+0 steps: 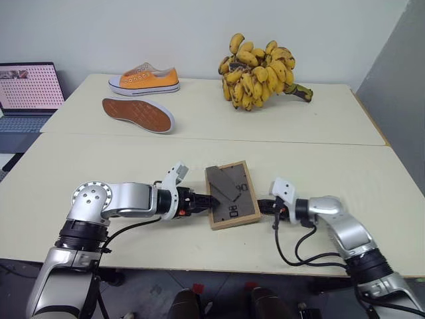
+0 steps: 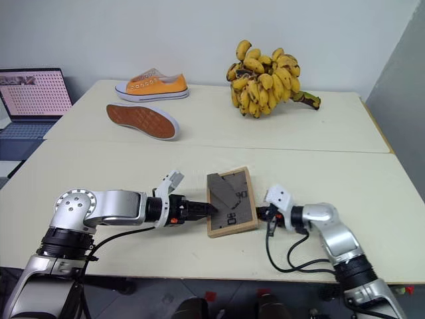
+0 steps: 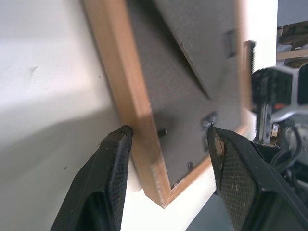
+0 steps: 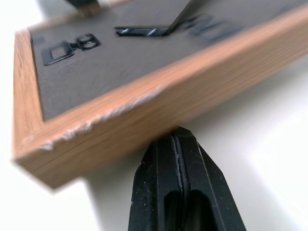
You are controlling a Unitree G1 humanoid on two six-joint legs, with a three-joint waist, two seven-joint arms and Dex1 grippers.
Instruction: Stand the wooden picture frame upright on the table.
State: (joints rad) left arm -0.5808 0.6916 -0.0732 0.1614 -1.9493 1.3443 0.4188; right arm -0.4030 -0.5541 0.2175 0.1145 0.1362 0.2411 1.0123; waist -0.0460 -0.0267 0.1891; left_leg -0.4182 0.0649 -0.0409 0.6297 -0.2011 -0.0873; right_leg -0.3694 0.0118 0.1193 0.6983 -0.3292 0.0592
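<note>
The wooden picture frame [image 1: 231,194] lies near the front of the cream table [image 1: 99,166] with its dark back facing up. Its stand flap [image 3: 192,43] is lifted a little off that back. My left gripper [image 1: 206,201] is open at the frame's left edge. In the left wrist view, one finger [image 3: 113,163] is outside the wooden rim [image 3: 139,120] on the table side and the other finger [image 3: 236,168] is over the dark back. My right gripper [image 1: 263,206] is shut, and its tips [image 4: 178,137] are against the lower part of the frame's right side edge [image 4: 144,106].
An orange sneaker [image 1: 145,80] stands at the back left, and a second one lies on its side with its sole [image 1: 137,113] showing. A big bunch of bananas [image 1: 259,72] sits at the back centre. An open laptop [image 1: 28,90] is off to the far left.
</note>
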